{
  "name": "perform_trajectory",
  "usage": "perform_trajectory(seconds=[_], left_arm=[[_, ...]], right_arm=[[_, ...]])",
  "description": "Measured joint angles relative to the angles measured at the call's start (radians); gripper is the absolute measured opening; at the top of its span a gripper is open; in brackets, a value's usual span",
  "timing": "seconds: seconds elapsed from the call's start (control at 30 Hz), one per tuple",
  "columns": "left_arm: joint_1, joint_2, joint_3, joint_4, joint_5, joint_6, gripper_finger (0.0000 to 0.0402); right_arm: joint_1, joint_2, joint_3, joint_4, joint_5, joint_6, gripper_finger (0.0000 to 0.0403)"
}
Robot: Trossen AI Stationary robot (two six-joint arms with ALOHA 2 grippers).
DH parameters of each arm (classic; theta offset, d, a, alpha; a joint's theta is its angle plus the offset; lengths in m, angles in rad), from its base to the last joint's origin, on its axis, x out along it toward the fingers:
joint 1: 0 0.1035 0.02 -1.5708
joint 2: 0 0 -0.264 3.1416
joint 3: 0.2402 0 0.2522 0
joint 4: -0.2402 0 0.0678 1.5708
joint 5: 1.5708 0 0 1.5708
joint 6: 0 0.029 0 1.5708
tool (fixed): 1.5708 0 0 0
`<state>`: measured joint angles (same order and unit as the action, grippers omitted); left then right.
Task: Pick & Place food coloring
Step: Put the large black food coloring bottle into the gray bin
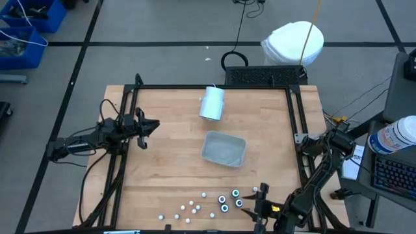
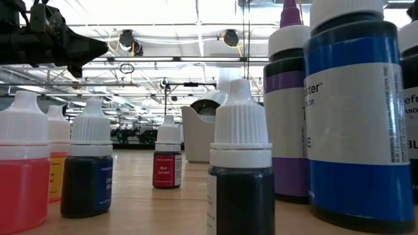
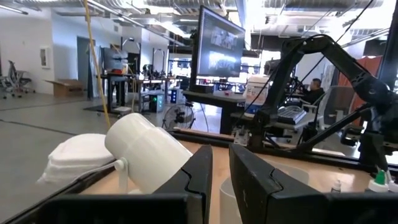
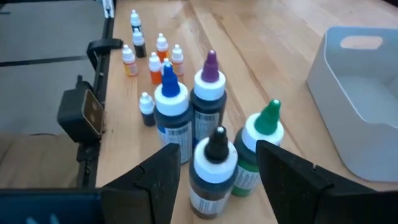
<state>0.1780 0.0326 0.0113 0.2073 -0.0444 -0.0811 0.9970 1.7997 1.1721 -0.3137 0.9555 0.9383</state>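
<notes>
The food coloring (image 1: 221, 198) stands as a loose cluster of little bottles along the near edge of the wooden bench (image 1: 169, 162), in front of the pale grey-blue tray (image 1: 224, 149) and well apart from the white cylinder (image 1: 212, 103) lying on its side near the far edge. In the right wrist view the bottles show clearly: four larger ones close together, with a black-tipped bottle (image 4: 211, 168) nearest, a green-tipped bottle (image 4: 258, 146) just beside it, then a blue-tipped bottle (image 4: 171, 112) and a purple-tipped bottle (image 4: 208, 93) behind, all with white collars and dark contents. Farther off stand smaller droppers (image 4: 152, 59) with white caps and orange, yellow or dark fills (their labels are too small to read from there). From bench height the small ones show ribbed white caps, among them a red-filled bottle (image 2: 23, 166), a dark blue one (image 2: 88, 166) and one with a red label (image 2: 168, 160). The right end effector (image 4: 214, 171) hangs low over the cluster at the bench's near right, its fingers spread wide on either side of the black-tipped bottle and not closed on it. The left end effector (image 1: 144, 128) waits above the bench's left side, its fingers (image 3: 199, 177) drawn narrow with only a slim gap and nothing between them.
</notes>
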Motion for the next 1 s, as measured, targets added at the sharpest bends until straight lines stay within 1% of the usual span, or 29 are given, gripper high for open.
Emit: perform_trajectory(seconds=[0.17, 0.33, 0.73, 0.83, 1.0], left_arm=[[0.000, 0.000, 0.000, -0.002, 0.001, -0.003, 0.0060], [0.000, 0.000, 0.000, -0.003, 0.001, -0.006, 0.0060], [0.000, 0.000, 0.000, -0.002, 0.001, -0.006, 0.0060], [0.000, 0.000, 0.000, -0.002, 0.001, -0.006, 0.0060], [0.000, 0.000, 0.000, -0.002, 0.000, -0.006, 0.0060]], right_arm=[[-0.011, 0.025, 0.000, 0.001, -0.021, 0.021, 0.0201], [-0.040, 0.033, 0.000, -0.007, -0.094, 0.049, 0.0201], [-0.061, 0.033, 0.000, -0.005, -0.098, 0.038, 0.0201], [-0.060, 0.033, 0.000, -0.005, -0.115, 0.038, 0.0200], [-0.061, 0.033, 0.000, -0.006, -0.124, 0.038, 0.0177]])
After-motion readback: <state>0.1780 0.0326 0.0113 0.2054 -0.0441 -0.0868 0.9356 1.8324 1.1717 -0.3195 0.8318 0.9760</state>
